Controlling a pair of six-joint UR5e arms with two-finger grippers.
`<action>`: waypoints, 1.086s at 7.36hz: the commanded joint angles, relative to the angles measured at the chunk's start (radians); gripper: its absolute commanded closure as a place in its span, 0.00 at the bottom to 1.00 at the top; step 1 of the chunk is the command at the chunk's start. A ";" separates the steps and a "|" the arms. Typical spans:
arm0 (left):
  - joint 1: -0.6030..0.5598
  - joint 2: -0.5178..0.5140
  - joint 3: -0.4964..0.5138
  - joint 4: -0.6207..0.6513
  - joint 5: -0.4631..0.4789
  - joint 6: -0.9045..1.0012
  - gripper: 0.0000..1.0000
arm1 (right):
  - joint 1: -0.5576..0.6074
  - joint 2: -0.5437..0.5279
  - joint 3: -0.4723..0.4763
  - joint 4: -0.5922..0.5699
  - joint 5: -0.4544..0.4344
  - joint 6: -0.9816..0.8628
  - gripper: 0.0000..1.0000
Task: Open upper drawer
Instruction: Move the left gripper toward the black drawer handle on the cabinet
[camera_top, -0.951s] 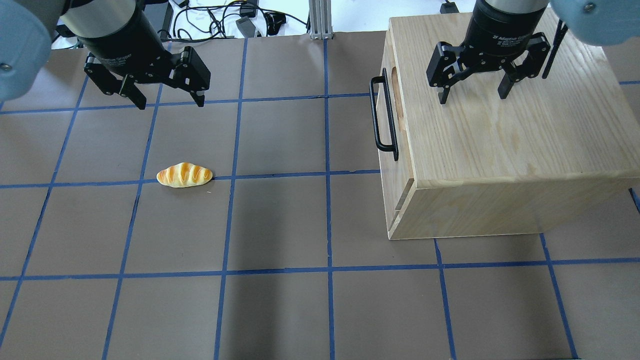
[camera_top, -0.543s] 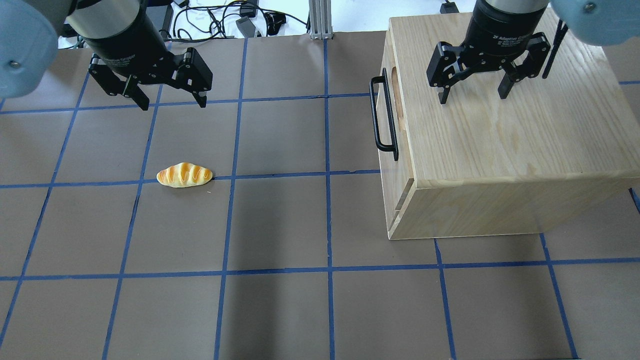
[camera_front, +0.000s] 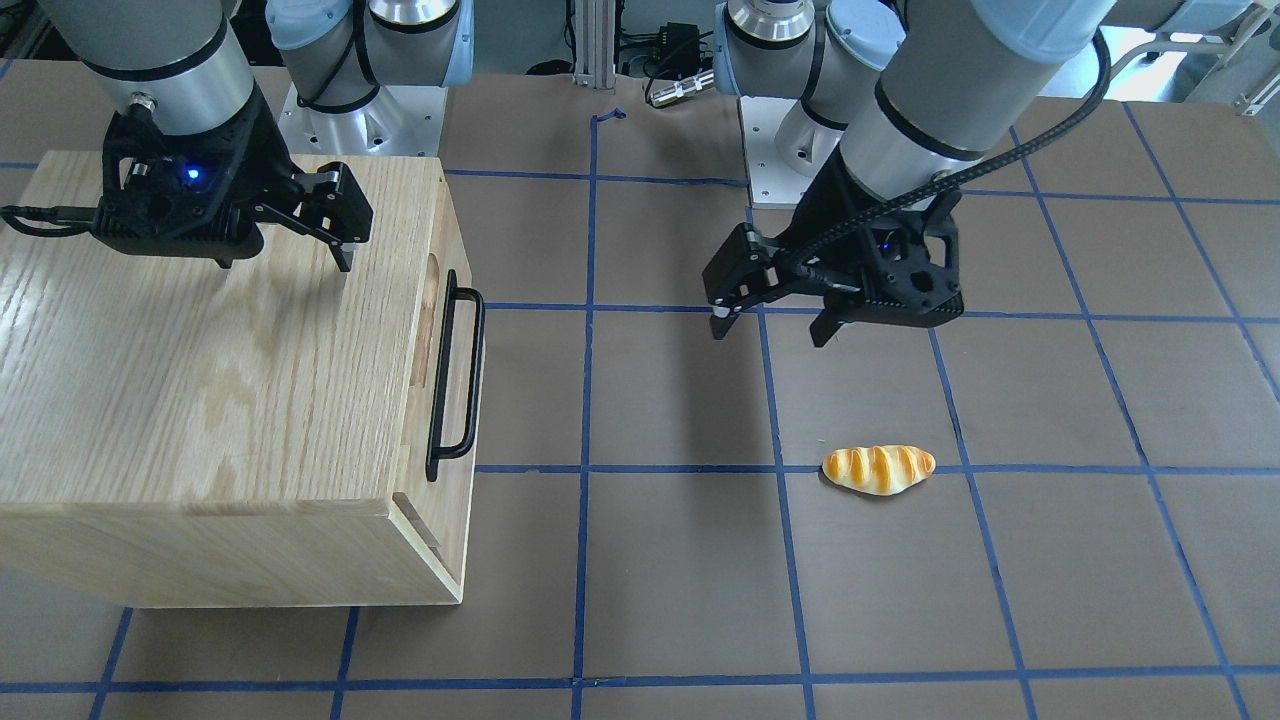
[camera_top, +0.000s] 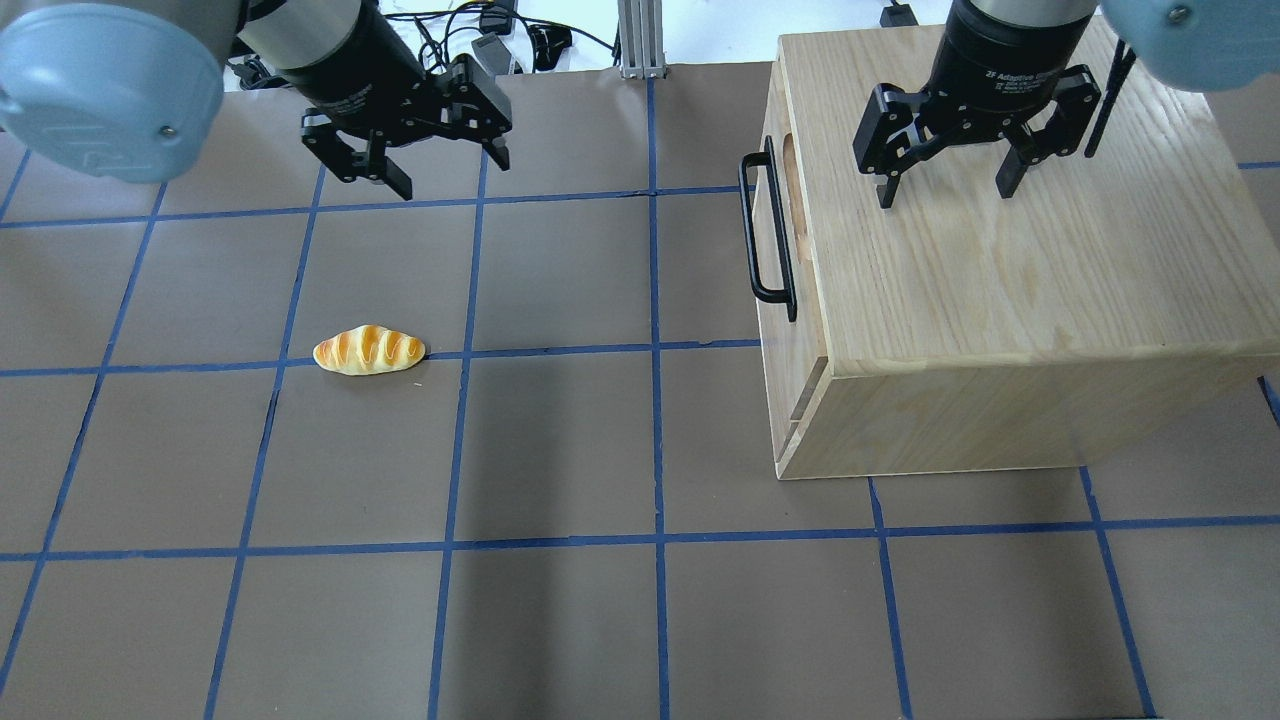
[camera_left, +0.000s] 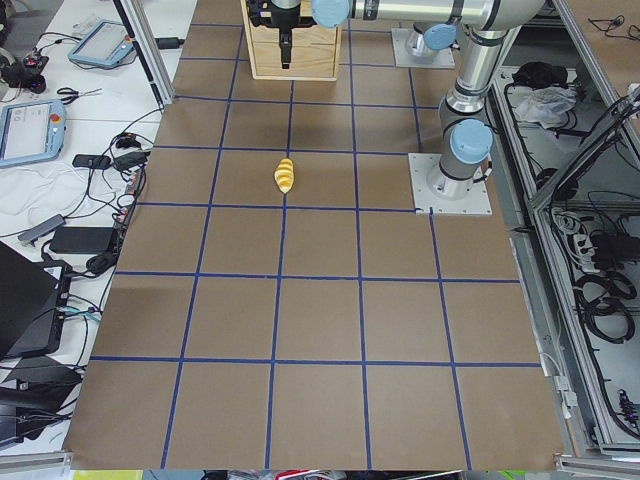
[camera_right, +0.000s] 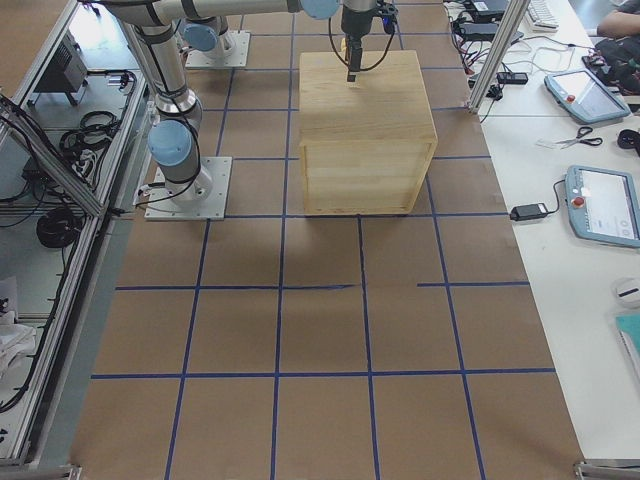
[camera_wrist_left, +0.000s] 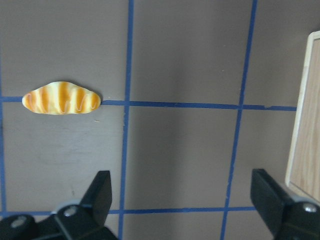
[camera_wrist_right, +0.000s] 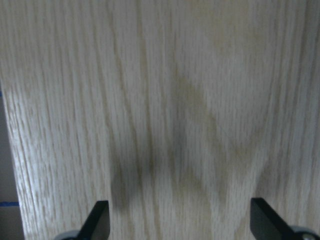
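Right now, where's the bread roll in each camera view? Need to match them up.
Front-facing: bread roll right of centre, lower half.
Overhead: roll left of centre.
Exterior left: roll upper middle.
Exterior right: not in it.
Left wrist: roll upper left.
Right wrist: not in it, only wood grain.
Shared landmark: the oak cabinet, which stands apart from the roll wherever both show.

White print on the black body of the right gripper (camera_top: 945, 192) reads "2F Adaptive Gripp…", its end turned away; nothing else legible
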 joint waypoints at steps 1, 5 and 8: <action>-0.113 -0.075 -0.001 0.098 -0.086 -0.067 0.01 | 0.001 0.000 0.000 0.000 0.000 0.001 0.00; -0.227 -0.160 -0.002 0.219 -0.143 -0.275 0.00 | 0.001 0.000 0.000 0.000 0.000 -0.001 0.00; -0.261 -0.205 -0.004 0.271 -0.150 -0.280 0.01 | -0.001 0.000 0.000 0.000 0.000 0.001 0.00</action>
